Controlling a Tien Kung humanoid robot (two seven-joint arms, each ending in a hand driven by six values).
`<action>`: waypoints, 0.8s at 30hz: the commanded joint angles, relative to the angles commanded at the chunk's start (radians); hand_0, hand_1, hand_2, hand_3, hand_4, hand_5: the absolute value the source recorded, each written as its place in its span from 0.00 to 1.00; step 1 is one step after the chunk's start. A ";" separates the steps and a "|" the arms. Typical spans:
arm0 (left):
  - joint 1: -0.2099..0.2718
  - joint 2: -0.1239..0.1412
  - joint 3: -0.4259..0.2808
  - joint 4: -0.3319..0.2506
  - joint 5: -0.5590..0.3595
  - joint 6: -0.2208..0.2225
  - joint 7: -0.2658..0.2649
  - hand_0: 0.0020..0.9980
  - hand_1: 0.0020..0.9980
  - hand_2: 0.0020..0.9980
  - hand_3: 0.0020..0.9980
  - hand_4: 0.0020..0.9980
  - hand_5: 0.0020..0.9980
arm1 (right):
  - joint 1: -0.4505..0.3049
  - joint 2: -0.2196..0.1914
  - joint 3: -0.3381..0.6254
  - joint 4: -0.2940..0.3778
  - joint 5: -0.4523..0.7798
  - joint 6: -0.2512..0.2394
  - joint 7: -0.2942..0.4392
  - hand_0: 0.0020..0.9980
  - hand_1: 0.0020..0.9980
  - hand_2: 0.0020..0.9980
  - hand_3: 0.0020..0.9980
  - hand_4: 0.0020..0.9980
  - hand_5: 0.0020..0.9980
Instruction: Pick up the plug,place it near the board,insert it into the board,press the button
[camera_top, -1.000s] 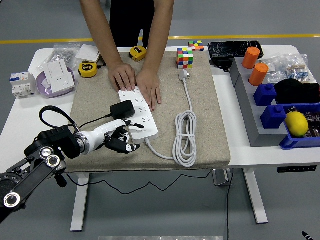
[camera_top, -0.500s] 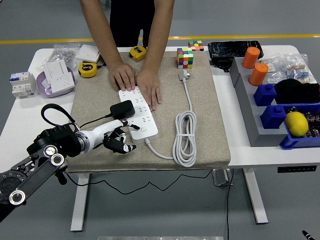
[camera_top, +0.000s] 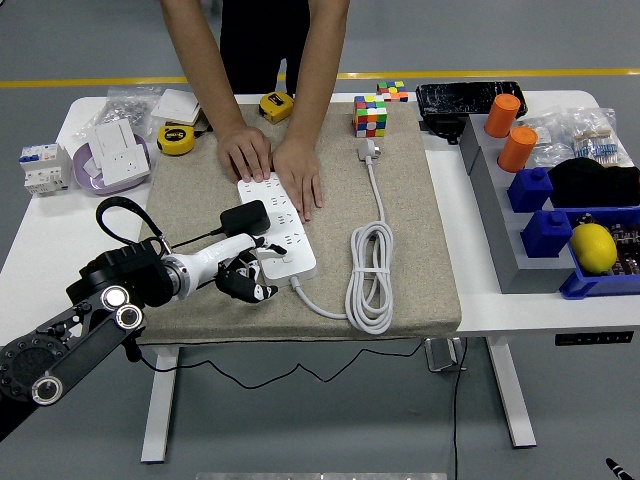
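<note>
Beige mat (camera_top: 420, 290) over white table. Person's hands (camera_top: 270, 165) pin far end of white power strip (camera_top: 280, 225). Black plug (camera_top: 244, 217) already seated in strip, left side. Left hand (camera_top: 245, 270) at strip's near end, fingers curled, holding nothing, one fingertip reaching toward switch end. Right arm unseen. Judgement: button press in hand; push straight down with one finger, avoid nudging plug.
</note>
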 joint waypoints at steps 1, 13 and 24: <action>-0.001 -0.001 0.004 0.003 0.003 -0.001 0.003 0.13 0.00 0.18 0.86 0.67 0.00 | 0.000 0.000 0.000 0.000 0.000 0.000 0.000 1.00 0.80 0.72 0.73 1.00 0.90; -0.003 0.001 0.022 0.002 0.023 -0.003 0.016 0.13 0.00 0.18 0.85 0.67 0.00 | -0.002 0.000 0.000 0.000 -0.005 0.000 0.000 1.00 0.80 0.72 0.73 1.00 0.90; -0.035 0.010 0.081 0.019 0.003 -0.010 0.024 0.13 0.00 0.18 0.84 0.67 0.00 | -0.001 -0.003 -0.002 0.000 -0.003 0.000 -0.001 1.00 0.80 0.72 0.73 1.00 0.90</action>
